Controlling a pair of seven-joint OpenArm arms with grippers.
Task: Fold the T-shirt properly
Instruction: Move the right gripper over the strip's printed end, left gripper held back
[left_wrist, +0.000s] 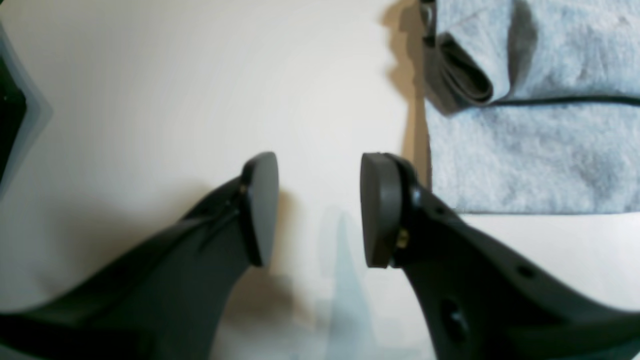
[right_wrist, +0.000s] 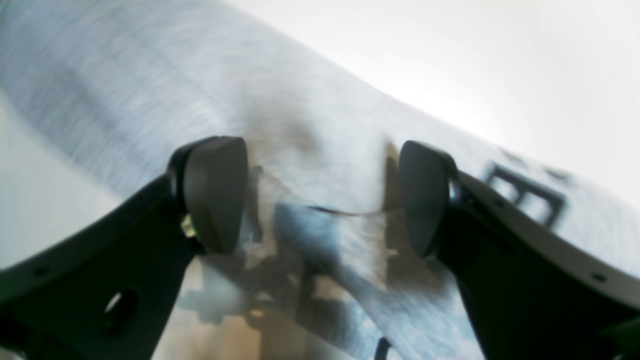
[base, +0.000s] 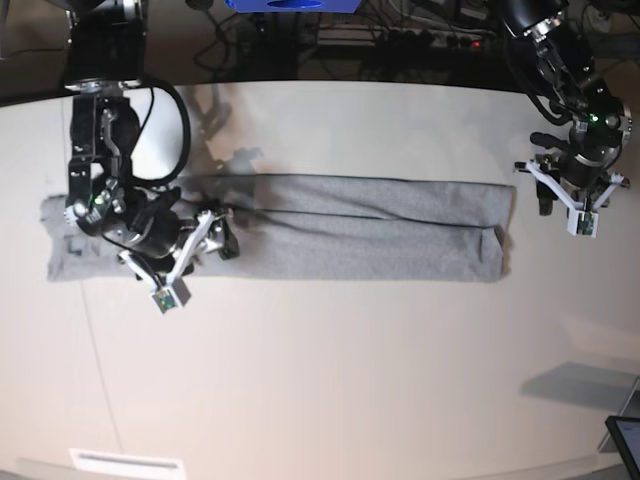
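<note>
T-shirt (base: 330, 228): heather-grey, folded lengthwise into a long narrow band lying flat across the middle of the white table (base: 330, 380). Two long flaps meet along a seam line down the centre of the band.
T-shirt, end toward the left gripper: squared off, with a small rolled pocket of fabric at the corner. In the left wrist view this shows as a dark tube-like fold (left_wrist: 462, 75) beside a thin dark seam.
T-shirt, end toward the right gripper: less tidy, spreading out past the right arm. Black block lettering (right_wrist: 525, 192) shows on the cloth in the right wrist view, blurred and not readable.
Left gripper (base: 572, 200): just off the shirt's squared end, above bare table and not touching the cloth. In the left wrist view (left_wrist: 320, 210) its fingers stand apart with only table between the pads; released, nothing held.
Left gripper, relation to the shirt: the shirt's edge lies just beside one finger (left_wrist: 382, 210), apart from it.
Right gripper (base: 215, 232): over the shirt near its less tidy end, pointing along the band. In the right wrist view (right_wrist: 322, 197) the fingers are spread wide with grey cloth visible below and between them; nothing grasped.
Right wrist view quality: strongly blurred, so whether the fingertips touch the cloth cannot be told.
</note>
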